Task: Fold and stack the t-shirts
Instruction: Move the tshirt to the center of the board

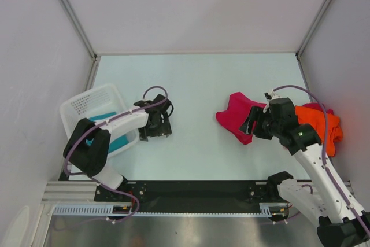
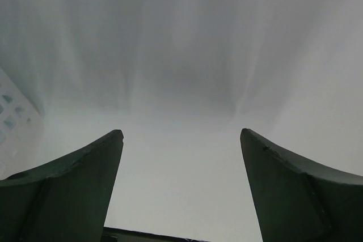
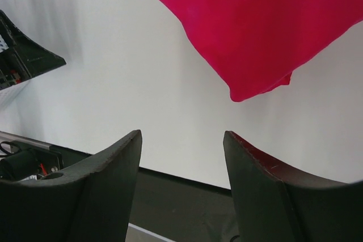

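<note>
Pink shirt lies crumpled beside the orange shirt, right side. The right hand, spread and empty, may pinch bunched layers and drag both. Left hand gapes empty.

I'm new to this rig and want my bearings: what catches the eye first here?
A crimson-pink t-shirt lies crumpled right of centre on the table, with an orange t-shirt bunched just to its right, partly under the right arm. A teal t-shirt sits in the white basket at the left.
</note>
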### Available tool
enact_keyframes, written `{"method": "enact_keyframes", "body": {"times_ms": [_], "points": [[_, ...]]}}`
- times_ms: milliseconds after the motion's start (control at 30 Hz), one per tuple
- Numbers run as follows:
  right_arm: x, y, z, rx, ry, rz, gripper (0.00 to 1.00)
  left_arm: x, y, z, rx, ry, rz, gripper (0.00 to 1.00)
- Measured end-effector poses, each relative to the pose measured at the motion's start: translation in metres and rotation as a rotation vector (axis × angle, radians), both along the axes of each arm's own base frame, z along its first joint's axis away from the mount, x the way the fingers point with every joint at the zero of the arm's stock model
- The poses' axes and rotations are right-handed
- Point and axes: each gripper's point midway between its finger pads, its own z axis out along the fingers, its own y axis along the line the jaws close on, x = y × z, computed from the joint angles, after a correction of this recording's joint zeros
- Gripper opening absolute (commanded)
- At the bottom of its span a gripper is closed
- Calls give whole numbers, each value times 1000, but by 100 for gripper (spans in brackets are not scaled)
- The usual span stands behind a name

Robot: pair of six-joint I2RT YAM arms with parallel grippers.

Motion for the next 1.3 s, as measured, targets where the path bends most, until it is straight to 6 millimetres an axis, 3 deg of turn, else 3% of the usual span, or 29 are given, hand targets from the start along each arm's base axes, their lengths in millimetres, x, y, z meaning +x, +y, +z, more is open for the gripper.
{"method": "enact_keyframes", "body": {"times_ms": [600,800,1067,1300], "points": [[-12,8,10,47,-17,64,65,-50,41,33,-115,-77,238,90],[-14,11,14,63,-20,79,65,-60,48,41,-133,-94,287,89],[-15,18,17,96,-20,101,65,-67,75,67,-164,-194,406,89],[-12,24,19,125,-13,114,64,-76,88,74,-159,-217,440,89]]}}
